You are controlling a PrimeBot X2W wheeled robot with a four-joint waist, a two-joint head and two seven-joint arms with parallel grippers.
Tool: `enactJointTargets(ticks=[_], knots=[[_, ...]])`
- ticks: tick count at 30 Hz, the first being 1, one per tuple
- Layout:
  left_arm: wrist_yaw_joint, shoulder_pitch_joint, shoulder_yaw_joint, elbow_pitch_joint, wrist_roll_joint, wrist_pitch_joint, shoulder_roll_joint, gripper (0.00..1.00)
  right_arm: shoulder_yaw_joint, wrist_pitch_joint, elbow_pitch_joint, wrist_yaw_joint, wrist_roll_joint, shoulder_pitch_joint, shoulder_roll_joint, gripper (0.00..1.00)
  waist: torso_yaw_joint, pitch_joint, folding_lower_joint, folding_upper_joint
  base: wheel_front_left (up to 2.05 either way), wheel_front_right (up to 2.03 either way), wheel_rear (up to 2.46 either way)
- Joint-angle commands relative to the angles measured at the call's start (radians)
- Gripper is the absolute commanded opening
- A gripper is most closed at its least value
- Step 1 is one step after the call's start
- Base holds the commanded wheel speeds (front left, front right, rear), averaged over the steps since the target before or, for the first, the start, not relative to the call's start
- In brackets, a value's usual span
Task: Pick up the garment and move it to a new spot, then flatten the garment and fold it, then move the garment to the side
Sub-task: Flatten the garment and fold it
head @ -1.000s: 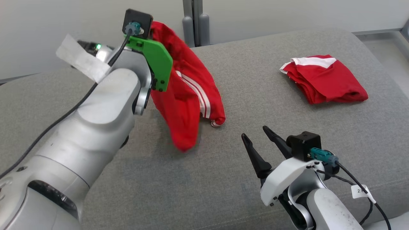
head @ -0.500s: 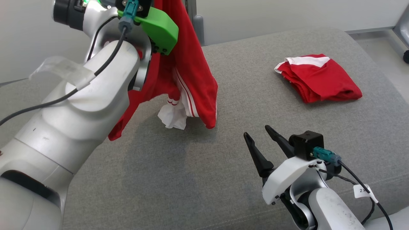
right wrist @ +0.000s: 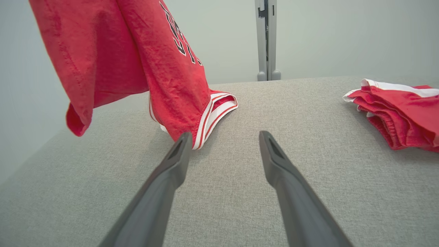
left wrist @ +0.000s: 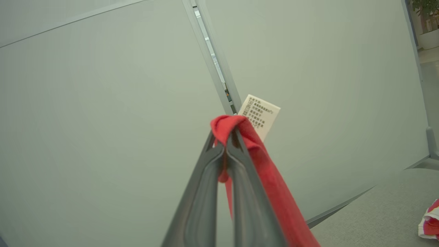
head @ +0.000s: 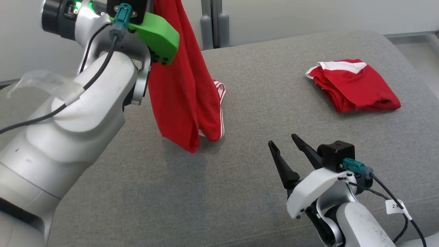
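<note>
The garment (head: 181, 96) has been swung round and is hung at six o'clock from the left gripper (left wrist: 224, 138), clamped on its top fold, hem laid on the cushion (head: 274, 85); the right gripper (head: 282, 139) is held spread, empty

A garment (head: 181, 85) hangs from the left gripper (left wrist: 224, 137) above the left half of the cushion (head: 274, 68), hem resting on it. A folded pile (head: 356, 89) lies far right; the right gripper (head: 282, 139) hovers front right. A wall (head: 291, 13) stands behind.

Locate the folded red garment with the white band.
Head view: the folded red garment lies far right on the grey cushion, beyond the right gripper, apart from the hanging red jersey.
</note>
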Motion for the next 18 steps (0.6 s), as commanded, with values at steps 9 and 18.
enactJointTargets(ticks=[9, 18], knots=[[0.042, 0.077, -0.023, -0.162, -0.005, 0.118, 0.161, 0.0, -0.006, 0.0, -0.01, 0.0, -0.008, 0.009, -0.002, 1.0, 0.024, 0.007, 0.0, 0.0, 0.0, 0.0, 0.0], [0.007, 0.31, -0.081, -0.1, -0.108, 0.252, 0.293, 0.0, -0.002, 0.008, -0.015, 0.0, -0.019, 0.0, -0.001, 1.0, 0.011, 0.018, 0.0, 0.0, 0.0, 0.0, 0.0]])
